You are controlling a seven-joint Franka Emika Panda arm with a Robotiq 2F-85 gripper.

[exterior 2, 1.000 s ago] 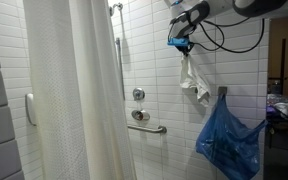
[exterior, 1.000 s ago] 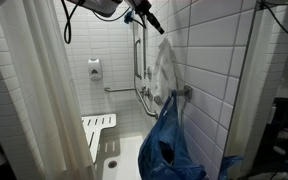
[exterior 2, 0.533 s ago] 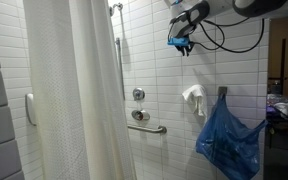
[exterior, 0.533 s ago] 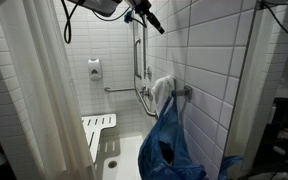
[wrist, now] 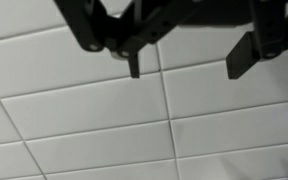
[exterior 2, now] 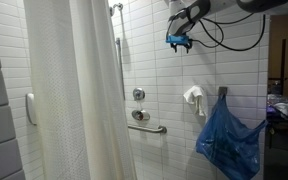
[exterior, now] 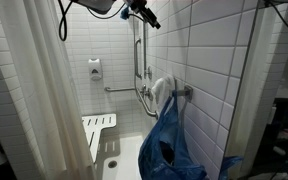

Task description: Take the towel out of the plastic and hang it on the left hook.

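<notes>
Gripper (exterior 2: pixel 180 44) well above towel (exterior 2: pixel 193 97), jaws wide, empty. Towel hangs bunched beside bag (exterior 2: pixel 227 140); withdraw clear, avoid snagging.

Exterior view set close beside the wall (exterior: pixel 209 70), looking along it toward the far corner, curtain (exterior: pixel 34 90) at left. Exterior view set farther back, facing the same wall (exterior 2: pixel 154 60) nearly square-on. Shared by both: towel (exterior: pixel 162 92), bag (exterior: pixel 169 145), gripper (exterior: pixel 142 12). Wrist view very near the wall, perhaps upside down, with fingers (wrist: pixel 134 62) entering from the top.
</notes>
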